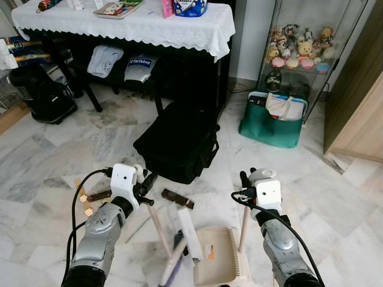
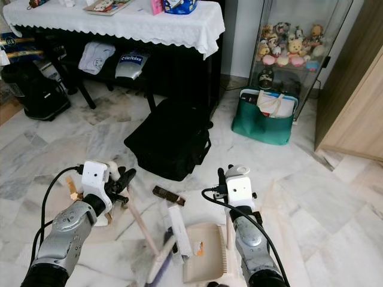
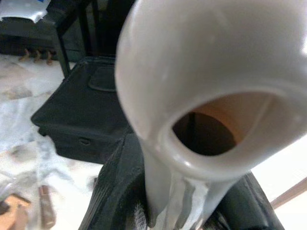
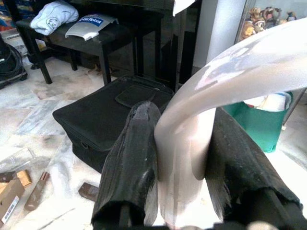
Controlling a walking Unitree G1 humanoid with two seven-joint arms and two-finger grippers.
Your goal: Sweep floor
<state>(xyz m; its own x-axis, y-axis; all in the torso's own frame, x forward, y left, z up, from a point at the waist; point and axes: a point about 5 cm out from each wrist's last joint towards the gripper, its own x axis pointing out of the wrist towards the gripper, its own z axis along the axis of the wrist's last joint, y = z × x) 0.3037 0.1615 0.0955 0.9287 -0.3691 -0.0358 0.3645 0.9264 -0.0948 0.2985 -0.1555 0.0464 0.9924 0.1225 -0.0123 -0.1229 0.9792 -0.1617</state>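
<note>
left hand [image 1: 145,190] clamps the broom handle [image 1: 160,232]; right hand [image 1: 244,181] clamps the dustpan handle [image 1: 244,230], the beige dustpan [image 1: 216,258] below between them. one black bag [image 1: 177,141] lies ahead; writing unreadable.

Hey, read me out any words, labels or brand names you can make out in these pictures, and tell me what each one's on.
"BitRobot", as best I can read it: on the grey cap on the bench.
White garment beside it: a small mark, too small to read.
Blue package on the table: print too blurred to read.
Books on the table: covers unreadable.
Dustpan sticker: too small to read.
</note>
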